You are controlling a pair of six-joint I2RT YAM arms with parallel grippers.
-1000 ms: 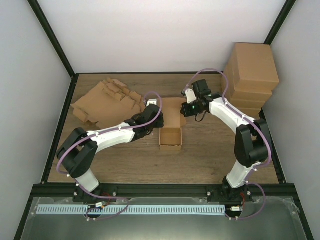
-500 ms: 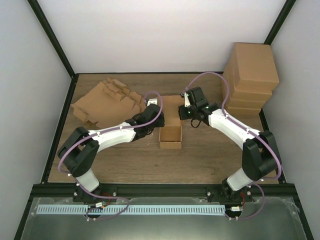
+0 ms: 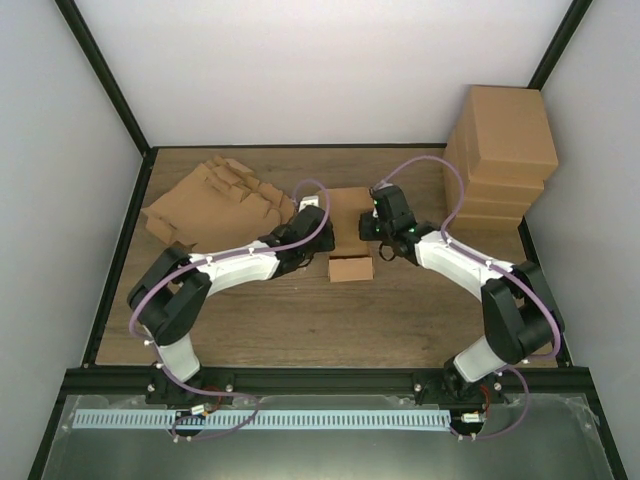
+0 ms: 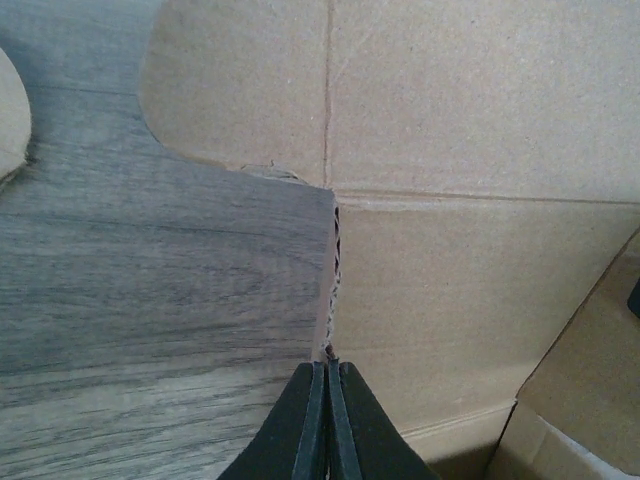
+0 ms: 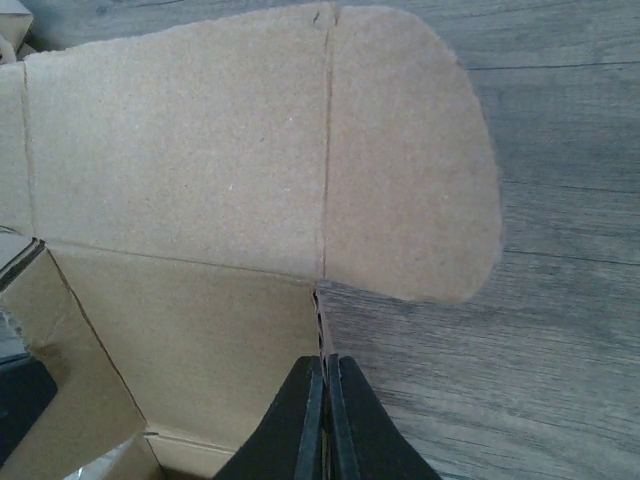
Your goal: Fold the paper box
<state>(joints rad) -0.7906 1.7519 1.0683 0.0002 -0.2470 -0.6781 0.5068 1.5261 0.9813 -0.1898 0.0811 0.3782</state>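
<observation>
Top external view places the brown corrugated cardboard box [image 3: 351, 268] at the middle of the grey-brown wooden table [image 3: 250, 315], between the two arms. Its near wall stands upright and a broad lid panel [image 3: 345, 205] lies beyond it. The left gripper [image 4: 328, 375] and the right gripper [image 5: 325, 372] meet the box's side walls from opposite sides. In each wrist view the black fingers are pressed together with only a hairline between them, and the raw fluted edge of a box side wall appears to run into that line, so each seems clamped on the cardboard.

The step in hand is probably swinging the lid over the open tray. To do it well, both arms should travel the same arc about the rear hinge crease and stay level with each other. A lag on one side would likely skew the panel or tear a score line. The pinch wants to stay firm enough to hold yet not crush the flutes. The rounded ear flaps [image 5: 410, 160] likely need to bend inward along their creases so they slip inside the side walls, not ride over them.

The cardboard is plain, matte and lightly speckled, with straight pressed score lines crossing at right angles. Its cut edges are slightly ragged. The left-hand ear [image 4: 230, 80] lies in line with the lid panel, not yet bent.
</observation>
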